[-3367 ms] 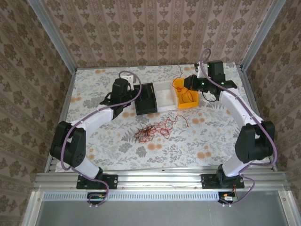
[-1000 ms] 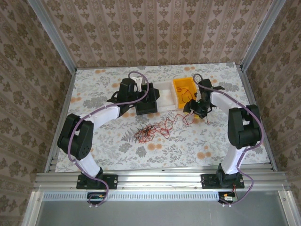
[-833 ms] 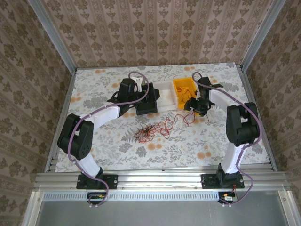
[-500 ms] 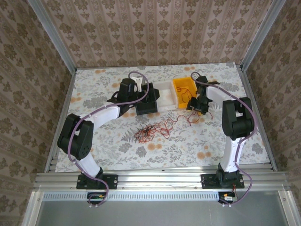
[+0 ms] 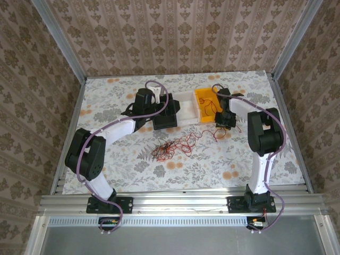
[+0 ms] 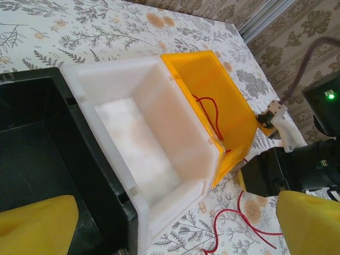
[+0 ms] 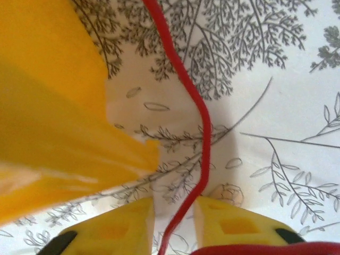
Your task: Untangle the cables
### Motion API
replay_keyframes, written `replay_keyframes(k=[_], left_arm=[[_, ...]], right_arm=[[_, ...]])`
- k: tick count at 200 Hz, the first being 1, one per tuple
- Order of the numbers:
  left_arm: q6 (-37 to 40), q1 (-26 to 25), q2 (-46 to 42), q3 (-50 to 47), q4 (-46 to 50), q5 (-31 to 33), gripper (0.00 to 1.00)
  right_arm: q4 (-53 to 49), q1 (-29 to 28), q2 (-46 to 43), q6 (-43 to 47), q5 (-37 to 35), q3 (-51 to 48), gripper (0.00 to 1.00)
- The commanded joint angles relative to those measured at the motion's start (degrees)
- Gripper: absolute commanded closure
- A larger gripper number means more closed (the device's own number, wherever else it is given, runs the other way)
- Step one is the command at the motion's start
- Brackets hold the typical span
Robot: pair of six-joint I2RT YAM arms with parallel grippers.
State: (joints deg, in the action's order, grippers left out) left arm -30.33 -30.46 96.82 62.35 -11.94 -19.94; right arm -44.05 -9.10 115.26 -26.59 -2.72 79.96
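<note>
A: Three bins stand in a row at the far side of the counter in the top view: a black bin, a white bin and a yellow bin. The tangle of red cables lies on the counter nearer to the arm bases, apart from the bins.

B: And the arms there?

A: The left end effector hangs over the black bin. The right end effector is low, just beside the yellow bin, with one loose red cable by it.

B: The left wrist view?

A: The left end effector has its yellow fingers wide apart and holds nothing. Under it are the three bins; another red cable lies inside the yellow bin.

B: The right wrist view?

A: The right end effector has its fingers near each other, with a narrow gap. The loose red cable runs on the counter through this gap, and I see neither finger pressing it
</note>
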Motion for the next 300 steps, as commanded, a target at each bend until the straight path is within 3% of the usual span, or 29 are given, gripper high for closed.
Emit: replay_keyframes(k=[1,31,84,124,167,188,198,237,259,277,300], left_arm=[[1.2,-0.3,0.3,2.2,1.9,0.3,0.04],[1.5,-0.3,0.4,2.7,2.3,-0.2,0.04],[2.3,-0.2,1.1,3.6,2.4,-1.3,0.05],[2.1,-0.5,1.8,4.1,1.5,-3.0,0.05],[3.4,-1.1,1.7,3.8,2.2,-3.4,0.06],[5.7,-2.0,1.7,4.5,3.6,-4.5,0.06],[7.6,-2.9,1.7,5.1,4.2,-6.5,0.06],[14.9,-7.1,3.0,9.0,8.7,-19.3,0.05],[22.5,-9.7,5.1,14.6,19.8,-23.9,0.07],[31.1,-12.2,7.1,19.1,29.9,-20.8,0.07],[37.1,-14.7,8.8,20.7,32.5,-12.8,0.07]], right_arm=[[0.4,-0.6,-1.9,-0.4,0.8,-5.0,0.9],[7.1,0.6,-10.6,0.8,6.2,-11.6,1.0],[12.7,1.3,-27.5,5.1,12.0,-16.9,1.0],[17.8,2.2,-35.1,5.1,13.3,-19.2,0.99],[23.5,1.6,-46.3,7.8,5.3,-21.6,0.96],[21.3,-2.4,-47.8,14.5,-4.8,-20.4,0.97],[20.0,-3.9,-47.3,17.2,-6.3,-19.7,0.97],[20.8,-4.2,-46.3,17.1,6.2,-20.7,0.96],[21.7,-4.0,-45.6,15.5,9.1,-20.4,0.96],[22.3,-2.8,-44.8,14.3,14.2,-19.7,0.97],[22.8,-1.1,-43.9,12.6,20.0,-18.9,0.96]])
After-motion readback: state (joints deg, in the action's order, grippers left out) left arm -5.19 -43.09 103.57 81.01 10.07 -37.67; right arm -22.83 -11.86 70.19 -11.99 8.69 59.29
